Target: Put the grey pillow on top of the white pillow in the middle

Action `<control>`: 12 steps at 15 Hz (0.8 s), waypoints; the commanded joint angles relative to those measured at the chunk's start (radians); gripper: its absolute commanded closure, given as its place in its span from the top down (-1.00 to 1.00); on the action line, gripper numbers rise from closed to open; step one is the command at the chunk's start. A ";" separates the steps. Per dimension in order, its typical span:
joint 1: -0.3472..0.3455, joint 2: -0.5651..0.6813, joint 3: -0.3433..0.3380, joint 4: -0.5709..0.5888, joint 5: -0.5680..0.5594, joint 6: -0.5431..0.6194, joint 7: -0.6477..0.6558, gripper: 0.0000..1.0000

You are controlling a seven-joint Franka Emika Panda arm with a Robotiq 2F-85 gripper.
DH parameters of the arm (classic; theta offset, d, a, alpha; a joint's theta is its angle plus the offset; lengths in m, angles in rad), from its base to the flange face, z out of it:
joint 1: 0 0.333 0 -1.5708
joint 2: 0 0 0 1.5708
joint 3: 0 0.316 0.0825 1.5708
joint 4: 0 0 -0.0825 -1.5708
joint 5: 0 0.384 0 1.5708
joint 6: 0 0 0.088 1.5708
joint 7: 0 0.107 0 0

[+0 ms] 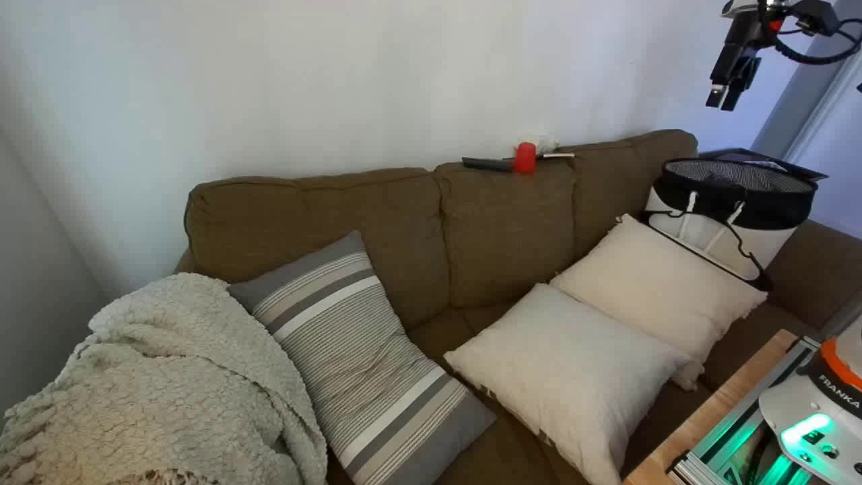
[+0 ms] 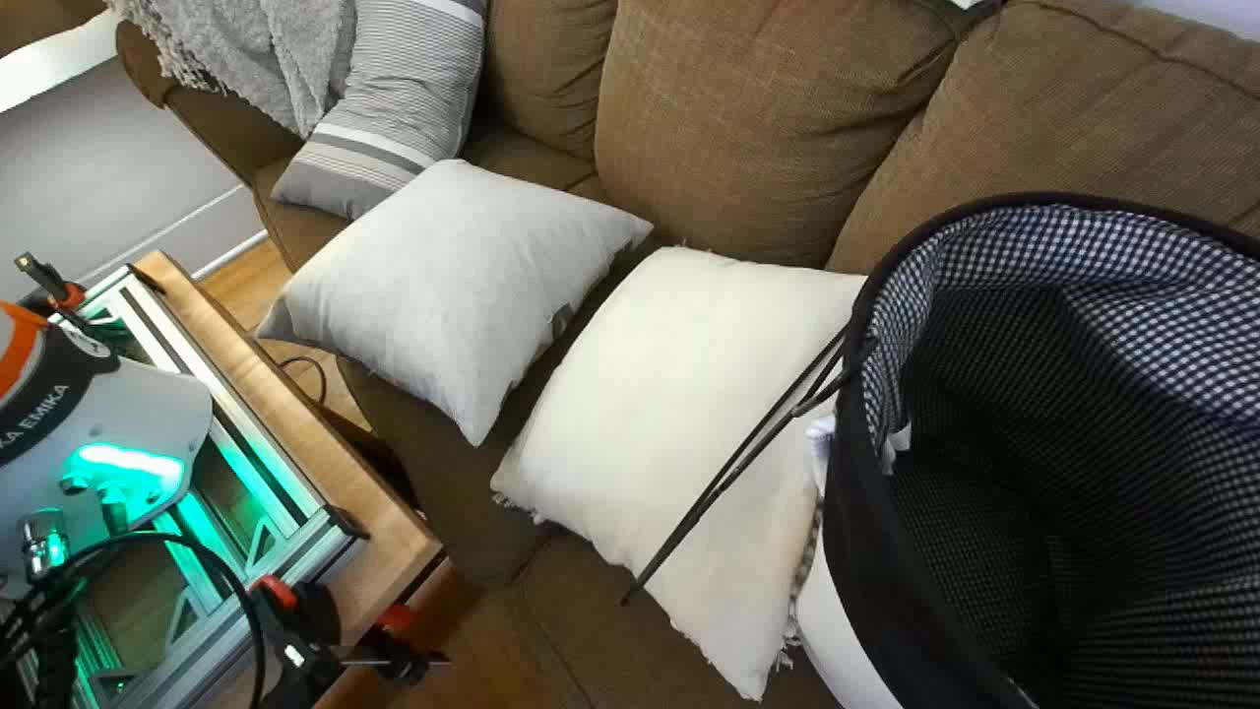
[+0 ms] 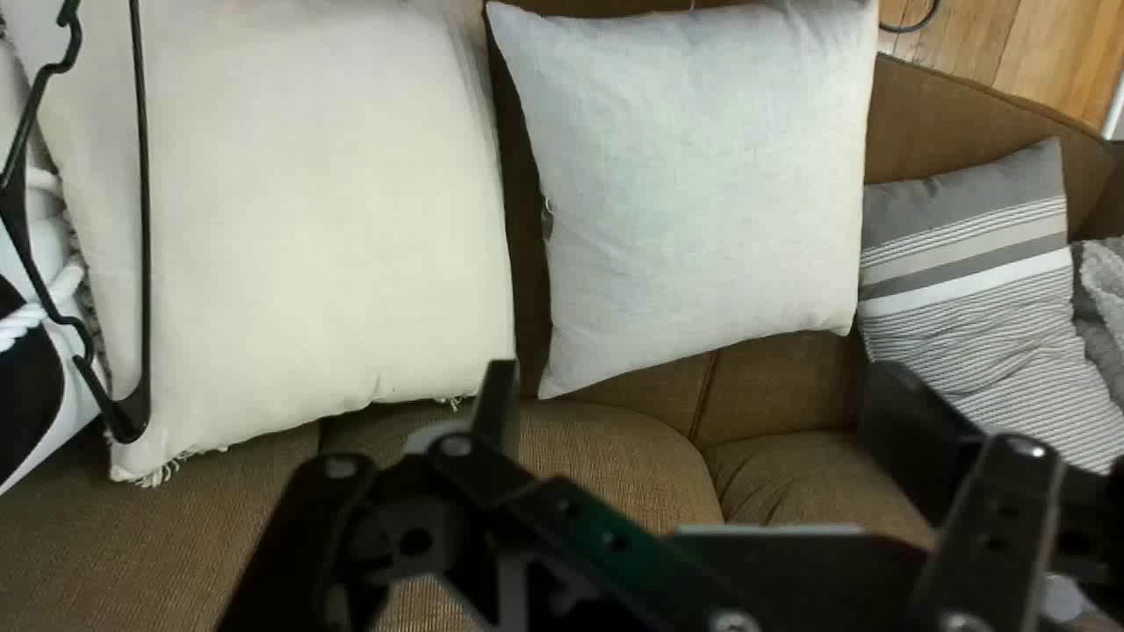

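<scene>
The grey pillow point(image 1: 363, 364) with lighter stripes lies on the sofa beside the knitted blanket; it also shows in an exterior view point(image 2: 399, 84) and at the right of the wrist view point(image 3: 966, 290). The plain white pillow point(image 1: 572, 370) lies in the middle, between the grey pillow and a creamier plain cushion point(image 1: 663, 286); it also shows in an exterior view point(image 2: 453, 266) and the wrist view point(image 3: 702, 175). My gripper point(image 1: 722, 101) is high above the sofa near the wall, apart from both pillows. In the wrist view the gripper point(image 3: 697, 373) has its fingers wide apart with nothing between them.
A knitted blanket point(image 1: 182, 377) covers the sofa's end. A white and black basket point(image 1: 737, 192) stands behind the cream cushion, with a black hanger point(image 2: 733, 468) leaning there. A red object point(image 1: 525, 158) rests on the sofa back. The robot's wooden table point(image 2: 354, 492) stands before the sofa.
</scene>
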 commanded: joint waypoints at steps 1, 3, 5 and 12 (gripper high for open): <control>-0.032 0.004 0.026 0.002 0.007 -0.002 -0.007 0.99; -0.033 0.004 0.025 0.002 0.007 -0.002 -0.007 0.99; -0.033 0.004 0.025 0.002 0.007 -0.002 -0.007 0.99; 0.053 0.179 0.120 -0.034 0.171 0.124 -0.182 1.00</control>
